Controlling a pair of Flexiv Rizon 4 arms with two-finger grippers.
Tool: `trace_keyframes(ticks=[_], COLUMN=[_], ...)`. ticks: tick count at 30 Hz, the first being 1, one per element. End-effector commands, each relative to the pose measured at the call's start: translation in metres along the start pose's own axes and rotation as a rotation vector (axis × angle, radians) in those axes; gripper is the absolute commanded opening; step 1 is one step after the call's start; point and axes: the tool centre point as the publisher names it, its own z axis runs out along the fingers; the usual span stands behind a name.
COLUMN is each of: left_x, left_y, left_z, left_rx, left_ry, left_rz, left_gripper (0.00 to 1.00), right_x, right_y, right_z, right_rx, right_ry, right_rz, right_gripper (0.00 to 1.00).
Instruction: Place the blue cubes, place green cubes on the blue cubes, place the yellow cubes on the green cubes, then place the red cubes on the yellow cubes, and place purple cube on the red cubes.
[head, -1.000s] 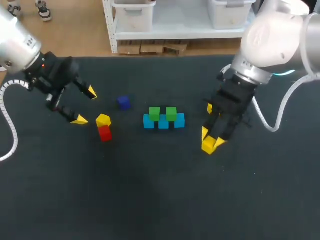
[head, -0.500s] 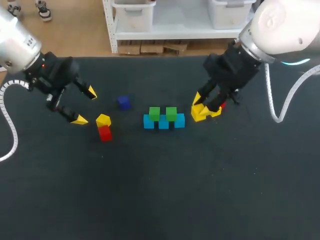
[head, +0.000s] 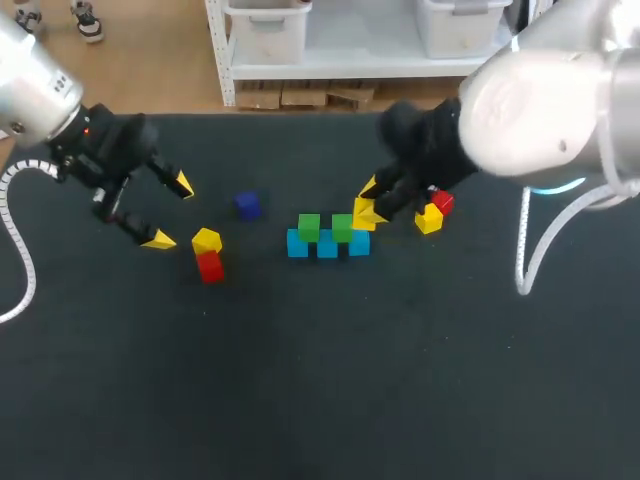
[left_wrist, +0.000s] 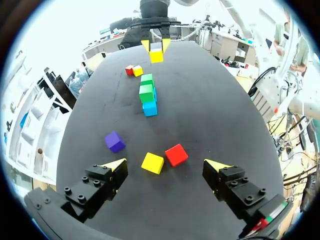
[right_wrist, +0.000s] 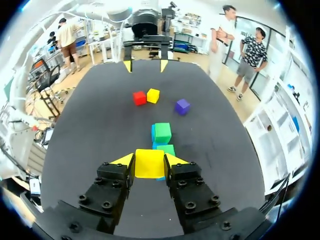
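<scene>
The dark table (head: 320, 400) carried everything. The right arm (head: 540, 110) came in from the right and reached toward the middle; the left arm (head: 35, 85) stood at the far left corner.

The right gripper (right_wrist: 149, 158) was clamped on a yellow cube (left_wrist: 156, 56), one finger on each side. It held the cube over the right end of the blue row, just beside the right green cube; whether the two touched I could not tell. The left gripper (head: 170, 212) was spread wide with nothing in it, near the left-hand cubes.

Three blue cubes (head: 327, 247) lay side by side in a row at the middle. Two green cubes (head: 309, 227) sat on top of them.

Left of the row, a second yellow cube (head: 206, 240) and a red cube (head: 210, 267) lay touching. The purple cube (head: 247, 205) lay alone between that pair and the row, toward the far edge.

Right of the row, a third yellow cube (head: 429, 218) touched another red cube (head: 442, 202), just beside the right gripper.
</scene>
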Motion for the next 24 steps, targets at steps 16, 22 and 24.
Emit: trace_keyframes(ticks=[16, 22, 24], left_x=[0.001, 0.001, 0.001], left_y=[-0.001, -0.001, -0.001], left_z=[0.000, 0.000, 0.000], left_rx=[-0.003, -0.003, -0.003], left_ry=[-0.004, -0.004, -0.004], left_rz=[0.004, 0.004, 0.004], left_gripper=[1.00, 1.00, 1.00], right_x=[-0.025, -0.025, -0.026], right_y=[-0.010, -0.018, -0.019], right_z=[0.031, 0.037, 0.038], right_rx=[0.027, 0.031, 0.031], right_ry=[0.029, 0.046, 0.048], right_rz=[-0.065, -0.066, -0.065], right_gripper=[0.00, 0.00, 0.00])
